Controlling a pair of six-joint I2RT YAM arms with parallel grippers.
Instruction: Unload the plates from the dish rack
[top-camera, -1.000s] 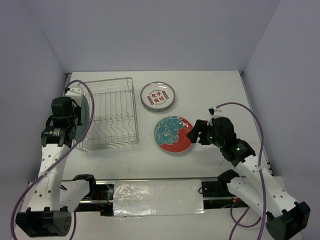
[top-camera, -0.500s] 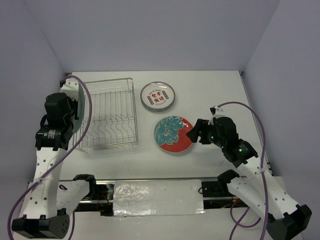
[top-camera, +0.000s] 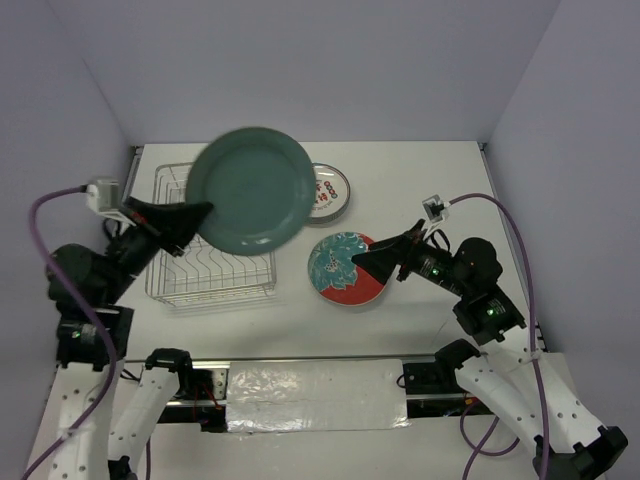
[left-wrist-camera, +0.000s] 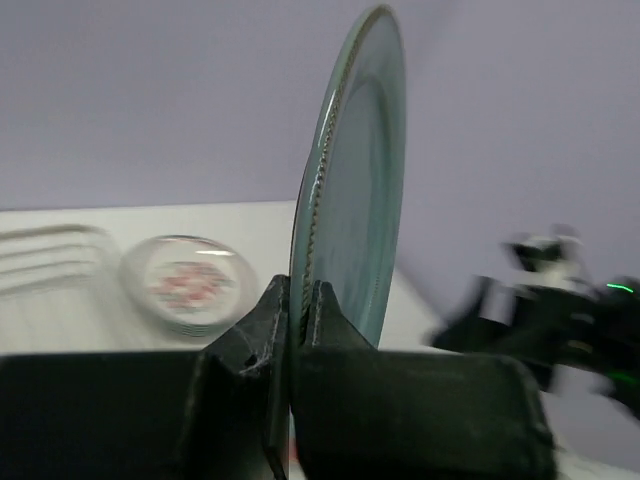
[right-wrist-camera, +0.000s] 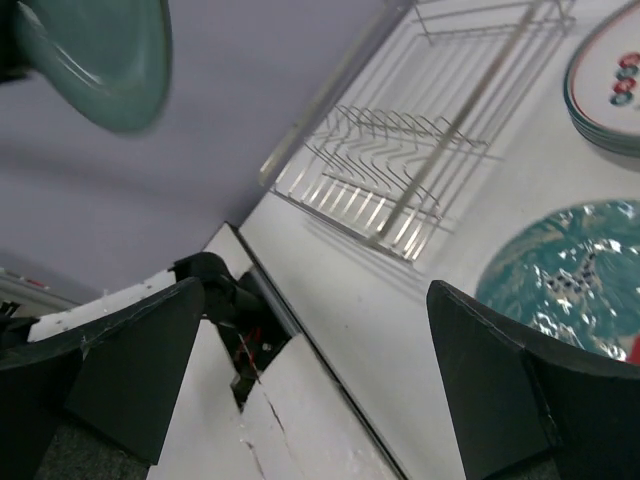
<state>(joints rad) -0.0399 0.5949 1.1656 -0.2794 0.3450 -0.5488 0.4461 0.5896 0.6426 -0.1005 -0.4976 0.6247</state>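
My left gripper (top-camera: 200, 213) is shut on the rim of a plain dark teal plate (top-camera: 251, 189) and holds it high above the dish rack (top-camera: 212, 272). In the left wrist view that teal plate (left-wrist-camera: 352, 200) stands edge-on, pinched between the closed fingers (left-wrist-camera: 262, 318). No plate shows in the silver wire rack (right-wrist-camera: 430, 150). A white plate with red characters (top-camera: 331, 196) lies behind, partly covered by the raised plate. A red-and-teal floral plate (top-camera: 342, 270) lies on the table. My right gripper (top-camera: 366, 261) hovers open over its right edge, holding nothing.
The rack stands at the left of the white table (top-camera: 430, 190), near the left wall. The right arm (left-wrist-camera: 560, 320) shows blurred beyond the held plate. The table's front edge and mounting rail (right-wrist-camera: 250, 330) lie nearer my base than the right gripper.
The left arm has lifted the teal plate out from the rack's left side and swung it up over the rack. The right gripper has opened wider and tilted up.
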